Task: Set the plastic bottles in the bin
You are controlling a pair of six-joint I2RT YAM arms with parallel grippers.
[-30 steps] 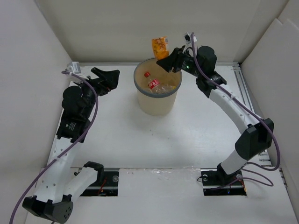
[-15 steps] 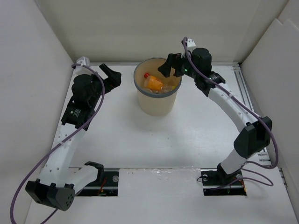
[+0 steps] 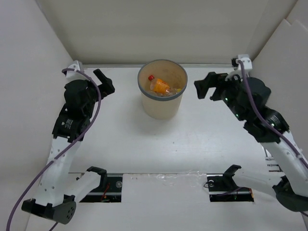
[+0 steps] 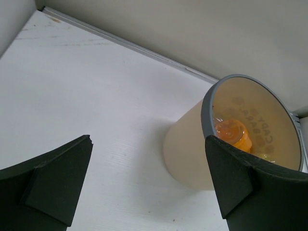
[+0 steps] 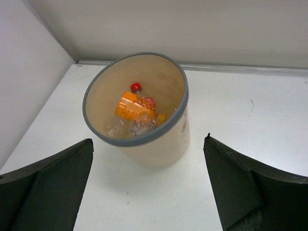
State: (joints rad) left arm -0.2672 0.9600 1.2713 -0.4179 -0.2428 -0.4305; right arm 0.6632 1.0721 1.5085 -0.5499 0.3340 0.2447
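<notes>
Our right gripper hangs with its jaws spread wide and nothing between them, pointed at the bin from the bin's right side and raised above the table. Our left gripper is just as wide and just as empty, and faces the bin from the opposite side. Both are apart from the rim; the right one is the nearer of the two.

From the right wrist view the bin's mouth lies straight ahead and below, tipped towards us so that we look into it. From the left wrist view it sits ahead and to the right, half behind a finger.

The plastic bottles are inside the bin. On top lies a short orange bottle, on its side, its long axis running from the far left down to the near right in the overhead view, with the red cap of another bottle beyond the far-left end. Under it we make out clear crumpled plastic, but we cannot count the pieces.

We see no bottle outside the bin in any view. We judge the task done or very nearly so, with nothing left for either arm to reach for.
</notes>
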